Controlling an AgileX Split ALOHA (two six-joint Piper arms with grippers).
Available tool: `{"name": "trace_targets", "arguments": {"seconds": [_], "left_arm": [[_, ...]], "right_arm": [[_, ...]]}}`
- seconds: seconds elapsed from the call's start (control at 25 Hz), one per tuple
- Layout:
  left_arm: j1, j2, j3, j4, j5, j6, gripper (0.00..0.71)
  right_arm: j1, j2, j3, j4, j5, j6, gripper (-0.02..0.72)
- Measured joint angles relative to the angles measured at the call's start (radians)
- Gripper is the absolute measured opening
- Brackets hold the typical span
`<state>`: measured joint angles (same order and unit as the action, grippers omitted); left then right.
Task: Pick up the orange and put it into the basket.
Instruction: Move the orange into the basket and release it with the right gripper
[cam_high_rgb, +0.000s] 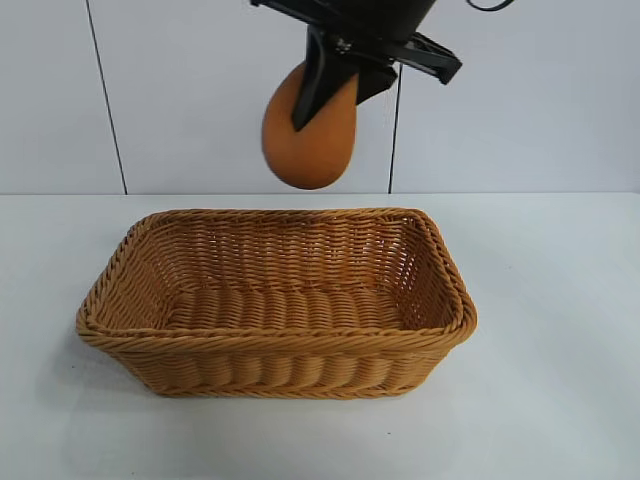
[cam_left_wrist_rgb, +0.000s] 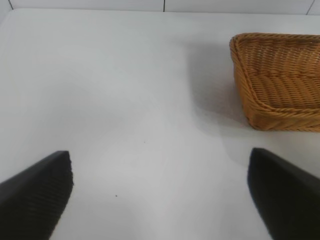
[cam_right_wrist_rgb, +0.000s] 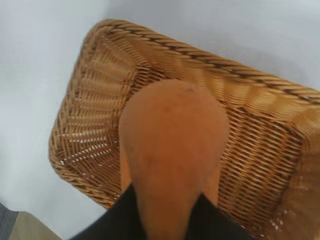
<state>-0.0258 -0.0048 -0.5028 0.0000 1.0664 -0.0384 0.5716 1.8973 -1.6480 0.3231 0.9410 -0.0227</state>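
The table (cam_high_rgb: 560, 300) is white and flat. 1 basket (cam_high_rgb: 275, 300) sits right on it, near the middle. The basket is woven and brown-orange.

Plain white matte tabletop (cam_high_rgb: 560, 300) fills foreground; behind it, pale grey panelled wall (cam_high_rgb: 190, 90) with thin dark vertical seams.

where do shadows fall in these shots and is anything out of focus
Exterior view: soft shadow on the table left of the basket. Left wrist view: faint shadow beside the basket; the open left gripper fingers are blurred. Right wrist view: the orange-coloured item, held in the right gripper, is soft from closeness.
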Motion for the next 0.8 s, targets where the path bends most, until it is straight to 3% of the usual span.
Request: {"name": "trace_targets", "arguments": {"seconds": [0.48, 0.56, 0.6, 0.72, 0.8], "left_arm": [[0.000, 0.000, 0.000, 0.000, 0.000, 0.000, 0.672], [0.000, 0.000, 0.000, 0.000, 0.000, 0.000, 0.672], [0.000, 0.000, 0.000, 0.000, 0.000, 0.000, 0.672], [0.000, 0.000, 0.000, 0.000, 0.000, 0.000, 0.672], [0.000, 0.000, 0.000, 0.000, 0.000, 0.000, 0.672]], "right_arm": [[0.020, 0.257, 0.000, -0.003, -0.091, 0.003, 0.043], [0.020, 0.291, 0.000, 0.012, -0.089, 0.003, 0.079], [0.020, 0.299, 0.000, 0.021, -0.088, 0.003, 0.109], [0.020, 0.302, -0.001, 0.027, -0.088, 0.003, 0.296], [0.020, 0.302, -0.014, 0.027, -0.085, 0.000, 0.484]]}}
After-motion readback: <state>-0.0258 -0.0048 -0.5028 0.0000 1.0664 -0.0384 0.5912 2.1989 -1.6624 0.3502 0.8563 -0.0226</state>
